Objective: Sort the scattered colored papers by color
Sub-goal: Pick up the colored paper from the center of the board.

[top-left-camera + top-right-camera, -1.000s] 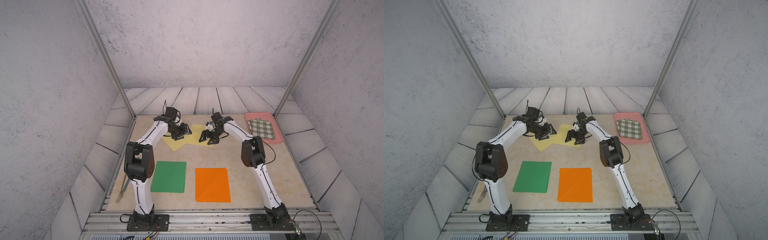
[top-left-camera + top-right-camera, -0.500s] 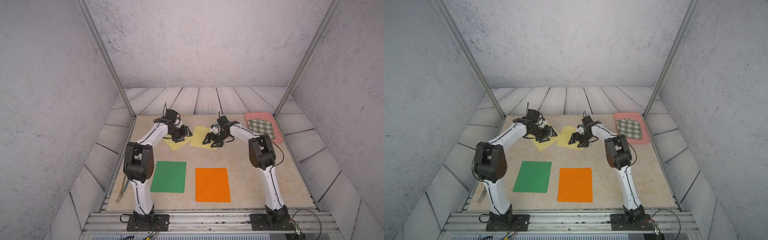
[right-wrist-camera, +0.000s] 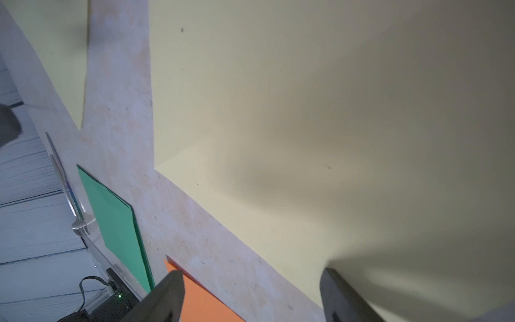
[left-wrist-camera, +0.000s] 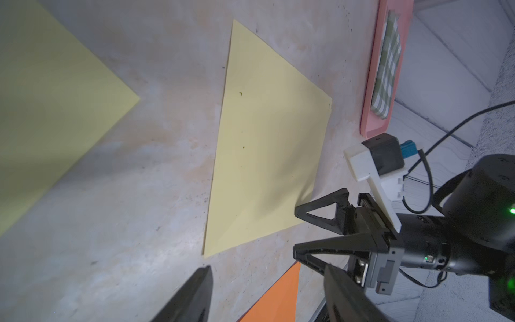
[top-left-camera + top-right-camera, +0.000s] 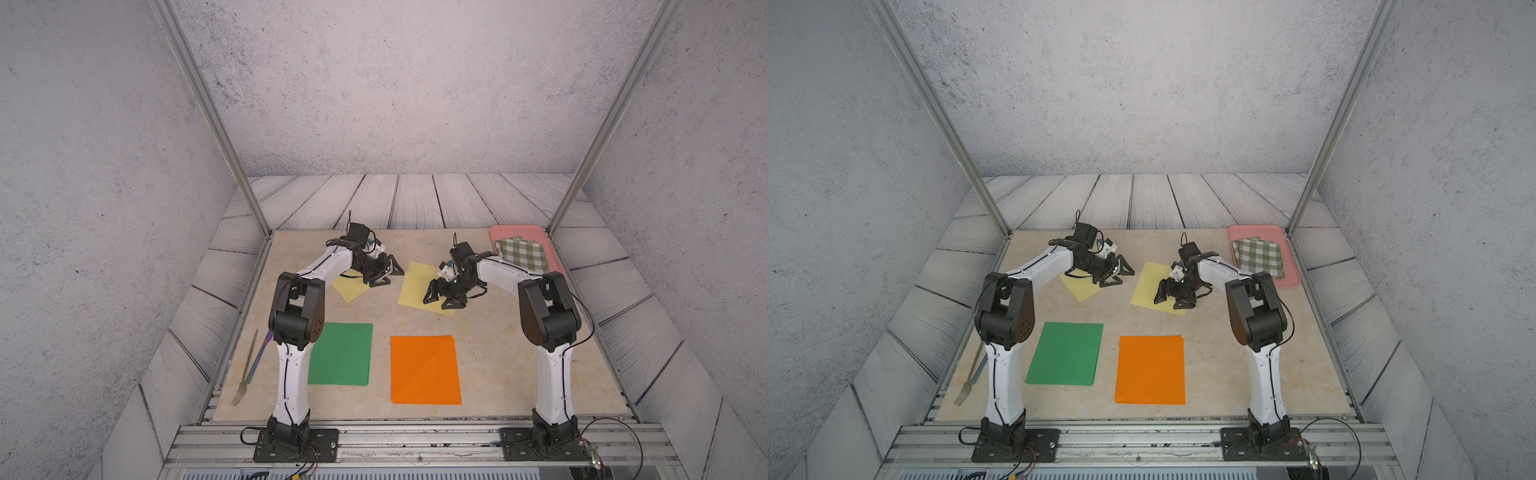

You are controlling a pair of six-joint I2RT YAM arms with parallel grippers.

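Note:
Two pale yellow papers lie apart at the back of the table: one [image 5: 351,286] [image 5: 1081,286] [image 4: 41,111] partly under my left arm, the other [image 5: 415,286] [image 5: 1148,286] [image 4: 267,139] [image 3: 306,111] further right. My left gripper [image 5: 388,277] [image 5: 1119,276] [image 4: 267,270] is open over bare table just beyond the first sheet's corner. My right gripper [image 5: 436,302] [image 5: 1167,301] [image 3: 252,271] is open and low at the second sheet's near edge, one finger [image 3: 340,290] above the sheet; contact cannot be told. A green paper [image 5: 343,353] [image 5: 1065,353] and an orange paper [image 5: 424,370] [image 5: 1150,370] lie flat near the front.
A pink tray [image 5: 519,230] [image 5: 1258,228] with a green-and-white checked cloth [image 5: 523,253] [image 5: 1260,255] sits at the back right corner. A fork [image 5: 249,370] [image 5: 971,374] lies along the left edge beside my left arm's base. Frame posts stand at both back corners.
The two yellow sheets overlapped a second ago and now lie apart. My right gripper moved right and toward the front with the right sheet. The left gripper shifted slightly.

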